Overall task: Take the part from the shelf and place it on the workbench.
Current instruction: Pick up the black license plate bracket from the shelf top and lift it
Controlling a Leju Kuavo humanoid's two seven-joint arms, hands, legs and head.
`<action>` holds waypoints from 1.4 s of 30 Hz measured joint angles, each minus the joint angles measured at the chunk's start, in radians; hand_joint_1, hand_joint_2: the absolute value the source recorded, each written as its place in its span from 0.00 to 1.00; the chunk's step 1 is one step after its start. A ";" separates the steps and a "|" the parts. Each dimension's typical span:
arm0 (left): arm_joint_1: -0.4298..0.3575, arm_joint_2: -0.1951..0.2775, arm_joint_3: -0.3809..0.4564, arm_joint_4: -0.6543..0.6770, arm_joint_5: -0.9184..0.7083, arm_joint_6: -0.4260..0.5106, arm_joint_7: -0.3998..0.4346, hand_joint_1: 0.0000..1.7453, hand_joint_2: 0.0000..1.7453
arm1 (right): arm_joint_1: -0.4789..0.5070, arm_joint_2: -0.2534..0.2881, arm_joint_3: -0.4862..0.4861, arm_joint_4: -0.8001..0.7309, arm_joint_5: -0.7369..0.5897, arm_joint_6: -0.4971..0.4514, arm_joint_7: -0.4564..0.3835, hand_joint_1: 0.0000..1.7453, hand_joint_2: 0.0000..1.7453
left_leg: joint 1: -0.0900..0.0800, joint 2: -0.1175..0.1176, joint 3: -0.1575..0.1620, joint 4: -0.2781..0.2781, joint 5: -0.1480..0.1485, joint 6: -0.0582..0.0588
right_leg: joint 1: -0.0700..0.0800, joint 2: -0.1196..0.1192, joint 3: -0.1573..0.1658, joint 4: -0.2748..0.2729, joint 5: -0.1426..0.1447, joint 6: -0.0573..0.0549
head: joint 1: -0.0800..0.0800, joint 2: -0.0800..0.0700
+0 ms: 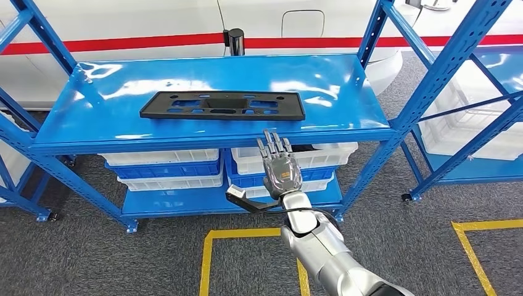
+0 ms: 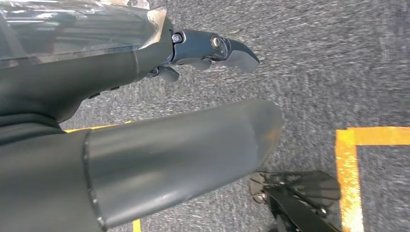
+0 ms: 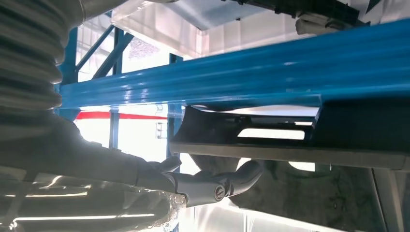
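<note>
Now, part: the flat black part (image 1: 222, 105) with cut-out slots lies lengthwise on the top level of the blue shelf (image 1: 345, 92), close to the front edge, nothing touching it.
Right hand, head view: the right hand (image 1: 280, 165) is raised at the front edge of the shelf, fingers straight, a little apart and pointing up, their tips just below the part's right end. It holds nothing.
Right hand, right wrist view: this camera looks along the shelf's front lip from close by. The dark fingers (image 3: 227, 182) reach toward the part's (image 3: 270, 128) edge, and a gap shows between them and it. The slots appear as bright openings in the dark plate.
Left hand, left wrist view: the left hand (image 2: 193, 92) hangs over grey carpet (image 2: 329, 72) marked with yellow floor tape (image 2: 350, 164). The thick thumb (image 2: 183, 154) and the dark fingers (image 2: 220, 50) stand apart with nothing between them.
Lower shelf: white and blue bins (image 1: 163, 168) sit stacked under the top level, seen in the head view.
Behind the shelf: a white car body (image 1: 154, 24) with a red stripe.
</note>
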State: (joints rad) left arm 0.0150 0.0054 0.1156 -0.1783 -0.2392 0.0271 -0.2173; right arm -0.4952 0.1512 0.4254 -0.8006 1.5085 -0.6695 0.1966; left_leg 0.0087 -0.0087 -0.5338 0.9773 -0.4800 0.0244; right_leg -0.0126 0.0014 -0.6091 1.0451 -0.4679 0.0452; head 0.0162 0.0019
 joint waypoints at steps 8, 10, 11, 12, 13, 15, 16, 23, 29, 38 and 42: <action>-0.006 -0.028 0.001 0.000 0.020 0.013 0.006 0.00 0.00 | -0.026 0.030 0.001 0.018 0.001 -0.004 -0.028 0.00 1.00 | 0.004 0.004 -0.068 0.146 -0.088 -0.036 | -0.008 0.004 0.039 -0.051 0.005 -0.046 | -0.003 0.000; -0.009 -0.034 0.002 0.000 0.031 0.023 0.015 0.00 0.00 | -0.039 0.046 0.003 0.036 0.001 -0.004 -0.041 0.00 1.00 | 0.005 0.005 -0.148 0.279 -0.127 -0.041 | -0.004 0.004 0.044 -0.050 0.000 -0.053 | -0.003 0.000; -0.010 -0.036 0.003 0.000 0.035 0.026 0.020 0.00 0.00 | -0.044 0.053 0.003 0.047 0.000 -0.004 -0.047 0.00 1.00 | 0.005 0.005 -0.172 0.307 -0.121 -0.040 | -0.003 0.004 0.048 -0.050 -0.003 -0.056 | -0.003 0.000; -0.010 -0.038 0.004 0.000 0.038 0.029 0.024 0.00 0.00 | -0.049 0.060 0.004 0.056 0.000 -0.004 -0.051 0.00 1.00 | 0.005 0.005 -0.174 0.288 -0.092 -0.038 | -0.001 0.004 0.052 -0.050 -0.006 -0.057 | -0.003 0.000; -0.010 -0.039 0.004 0.000 0.040 0.031 0.027 0.00 0.00 | -0.055 0.067 0.004 0.065 0.000 -0.005 -0.055 0.00 1.00 | 0.005 0.006 -0.155 0.231 -0.048 -0.034 | 0.000 0.006 0.058 -0.050 -0.009 -0.058 | -0.003 0.000; -0.013 -0.040 0.006 0.000 0.045 0.034 0.031 0.00 0.00 | -0.070 0.079 0.006 0.081 -0.001 -0.009 -0.062 0.00 1.00 | 0.001 0.006 -0.098 0.094 0.023 -0.022 | 0.003 0.008 0.067 -0.050 -0.018 -0.054 | -0.002 0.000; -0.015 -0.040 0.007 0.000 0.047 0.036 0.033 0.00 0.00 | -0.077 0.085 0.007 0.089 -0.001 -0.012 -0.065 0.00 1.00 | -0.001 0.006 -0.077 0.050 0.036 -0.017 | 0.006 0.009 0.069 -0.051 -0.021 -0.051 | -0.002 0.000; -0.019 -0.049 0.020 0.000 0.051 0.043 0.038 0.00 0.00 | -0.102 0.104 0.009 0.123 -0.002 -0.019 -0.071 0.00 1.00 | 0.001 0.006 -0.035 -0.004 0.033 0.013 | 0.011 0.005 0.002 0.078 -0.083 -0.032 | 0.000 0.000; -0.019 -0.052 0.027 0.000 0.051 0.045 0.031 0.00 0.00 | -0.106 0.102 0.009 0.144 -0.002 -0.020 -0.072 0.00 1.00 | 0.001 0.000 -0.009 -0.002 0.010 0.010 | 0.005 0.002 -0.063 0.118 -0.040 -0.001 | 0.000 0.000; -0.026 -0.036 0.031 -0.001 0.042 0.050 -0.041 0.00 0.00 | -0.131 0.122 0.018 0.141 -0.003 0.001 -0.090 0.00 1.00 | 0.004 0.004 -0.045 0.115 -0.080 -0.038 | -0.007 0.003 0.032 -0.052 0.017 -0.054 | -0.003 0.000; -0.026 -0.030 0.031 -0.001 0.026 0.047 -0.063 0.00 0.00 | -0.131 0.126 0.026 0.142 -0.004 0.001 -0.096 0.00 1.00 | 0.009 0.005 -0.174 0.301 -0.114 -0.048 | -0.003 0.005 0.046 -0.051 0.001 -0.064 | -0.004 0.000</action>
State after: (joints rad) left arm -0.0114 -0.0246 0.1466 -0.1793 -0.2134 0.0740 -0.2806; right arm -0.6264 0.2775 0.4514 -0.6590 1.5043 -0.6685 0.1006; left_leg 0.0179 -0.0034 -0.7078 1.2780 -0.5943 -0.0237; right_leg -0.0159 0.0060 -0.5628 0.9936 -0.4667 -0.0185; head 0.0119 0.0019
